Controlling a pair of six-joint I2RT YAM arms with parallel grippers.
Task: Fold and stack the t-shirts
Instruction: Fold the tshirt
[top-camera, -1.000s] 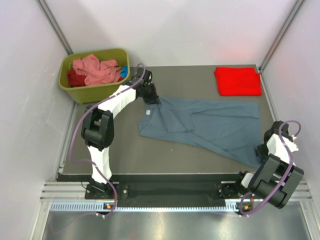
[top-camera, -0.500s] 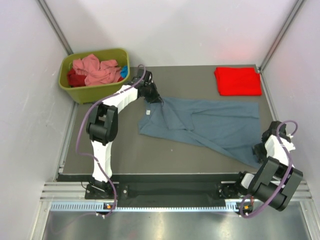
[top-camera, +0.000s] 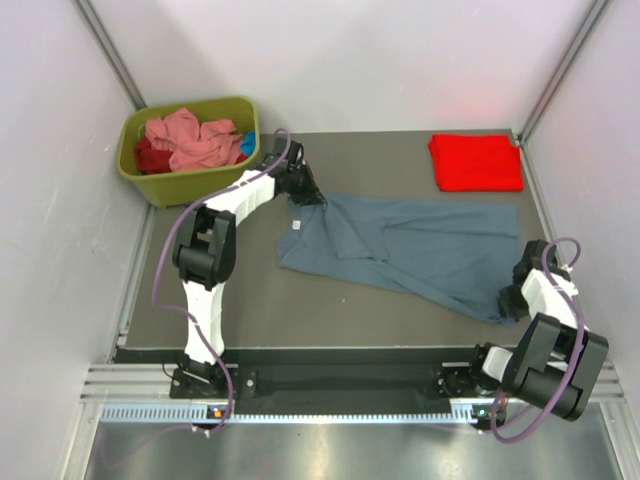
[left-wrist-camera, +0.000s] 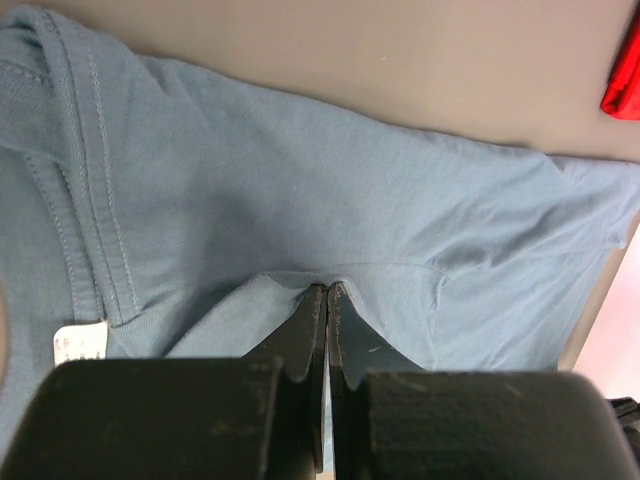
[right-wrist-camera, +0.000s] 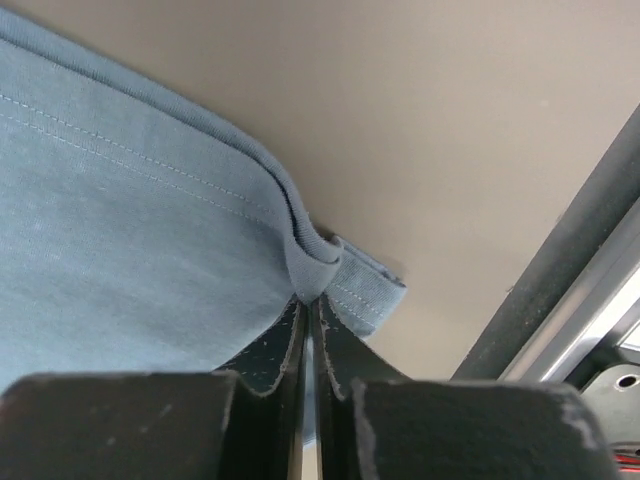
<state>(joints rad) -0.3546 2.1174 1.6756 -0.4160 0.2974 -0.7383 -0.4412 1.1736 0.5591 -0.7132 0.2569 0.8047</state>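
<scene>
Since a second ago the right gripper (top-camera: 510, 300) has snapped shut, and it pinches the hem corner of the blue shirt (top-camera: 420, 250) at the shirt's 4 o'clock end. The left gripper (top-camera: 305, 200) is shut too, pinching a fold near the collar at 10 o'clock. The blue shirt lies spread out on the table (top-camera: 230, 300), with a red shirt (top-camera: 476, 162) at 1 o'clock and a bin (top-camera: 190, 182) at 11 o'clock.
</scene>
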